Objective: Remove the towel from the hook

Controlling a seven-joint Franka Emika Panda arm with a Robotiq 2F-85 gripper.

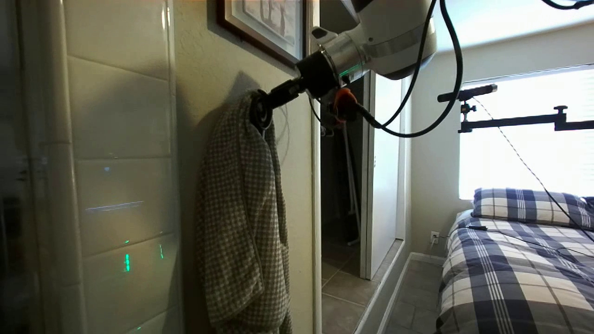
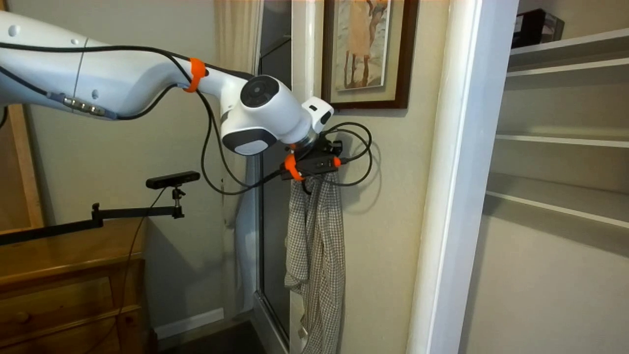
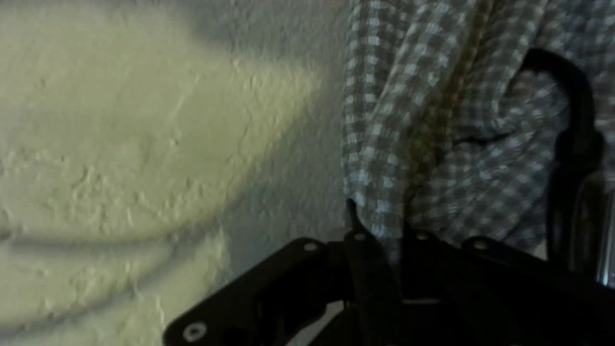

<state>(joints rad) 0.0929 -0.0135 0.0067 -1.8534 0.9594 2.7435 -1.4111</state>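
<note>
The checked beige-and-olive towel [image 1: 243, 208] hangs limp down the wall in both exterior views, bunched at its top [image 2: 324, 246]. The black hook [image 1: 261, 111] shows as a dark ring at the top of the towel. In the wrist view its curved prong [image 3: 579, 105] stands to the right against the cloth. My gripper [image 1: 274, 98] reaches down to the towel's top beside the hook. In the wrist view the gripper fingers [image 3: 378, 218] are closed around a narrow fold of the towel [image 3: 389, 149]. In an exterior view the wrist camera and cables hide the fingers.
A framed picture [image 2: 366, 54] hangs on the wall just above the gripper. Loose black cables [image 2: 361, 147] loop beside the wrist near the wall. A doorway with a white frame [image 2: 457, 196] opens beside the towel. A plaid bed [image 1: 519, 269] and a camera on a stand arm [image 1: 510, 123] lie farther off.
</note>
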